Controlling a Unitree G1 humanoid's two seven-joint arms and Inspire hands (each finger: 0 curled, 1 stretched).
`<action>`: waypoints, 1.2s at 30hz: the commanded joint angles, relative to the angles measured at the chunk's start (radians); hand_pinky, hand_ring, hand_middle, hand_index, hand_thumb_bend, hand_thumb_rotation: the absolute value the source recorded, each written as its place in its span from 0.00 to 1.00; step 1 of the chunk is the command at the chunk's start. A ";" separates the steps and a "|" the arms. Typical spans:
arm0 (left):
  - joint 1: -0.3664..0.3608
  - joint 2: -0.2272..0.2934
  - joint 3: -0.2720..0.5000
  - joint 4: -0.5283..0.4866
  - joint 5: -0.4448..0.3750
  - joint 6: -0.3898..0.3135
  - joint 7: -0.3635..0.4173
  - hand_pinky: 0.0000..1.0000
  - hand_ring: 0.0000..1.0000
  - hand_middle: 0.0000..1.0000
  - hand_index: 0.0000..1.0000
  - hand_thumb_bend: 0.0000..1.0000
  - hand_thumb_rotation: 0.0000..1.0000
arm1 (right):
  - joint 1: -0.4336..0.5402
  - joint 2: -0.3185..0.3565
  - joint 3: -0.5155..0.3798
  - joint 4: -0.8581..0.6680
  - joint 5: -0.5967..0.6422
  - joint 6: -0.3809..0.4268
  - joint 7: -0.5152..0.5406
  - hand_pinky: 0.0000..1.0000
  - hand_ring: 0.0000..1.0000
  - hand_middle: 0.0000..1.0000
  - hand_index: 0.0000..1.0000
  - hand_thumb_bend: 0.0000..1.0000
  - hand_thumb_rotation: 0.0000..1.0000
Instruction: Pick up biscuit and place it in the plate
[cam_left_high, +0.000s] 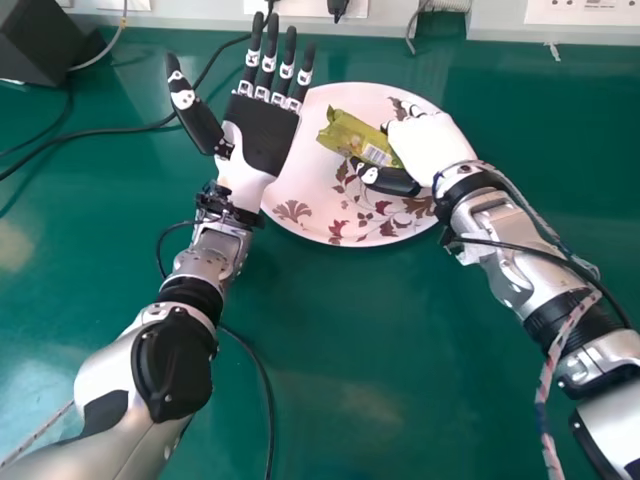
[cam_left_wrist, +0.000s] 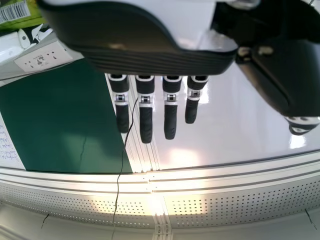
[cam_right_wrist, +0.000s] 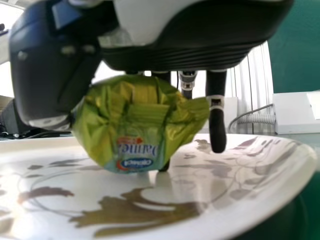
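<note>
The head view has a big round plate (cam_left_high: 310, 172) with leaf pictures on it, sitting on the green table (cam_left_high: 330, 330). Far to the left of the plate, past the table's bare green part, is a dark box (cam_left_high: 38, 45). A black wire (cam_left_high: 90, 133) runs between the box and the plate. Next comes the left hand (cam_left_high: 265, 135), by the plate's left rim and hiding a bit of it. Its palm is up and its fingers are straight, with little gaps between them — it has nothing in it. Then comes the biscuit, in a shiny green packet (cam_left_high: 345, 135), over the upper middle part of the plate. Last is the right hand (cam_left_high: 430, 145), over the plate's right side. It has the packet squeezed between its thumb and fingers. The right wrist view has the packet low over the plate — whether they touch is hard to tell.
</note>
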 joint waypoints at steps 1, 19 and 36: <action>0.016 0.003 0.007 0.009 -0.003 0.001 -0.036 0.80 0.78 0.84 0.95 0.92 0.33 | 0.050 0.024 0.022 0.002 0.004 -0.006 0.031 0.38 0.48 0.76 0.62 0.72 0.50; 0.031 0.010 0.022 0.024 0.001 -0.023 -0.041 0.79 0.79 0.83 0.91 0.89 0.29 | 0.080 0.011 -0.013 -0.110 0.017 0.025 0.086 0.50 0.61 0.89 0.83 0.96 0.60; 0.033 0.014 0.023 0.030 0.004 -0.027 -0.055 0.79 0.79 0.82 0.90 0.92 0.26 | 0.127 0.013 -0.079 -0.221 0.046 0.058 0.091 0.52 0.63 0.85 0.77 1.00 0.65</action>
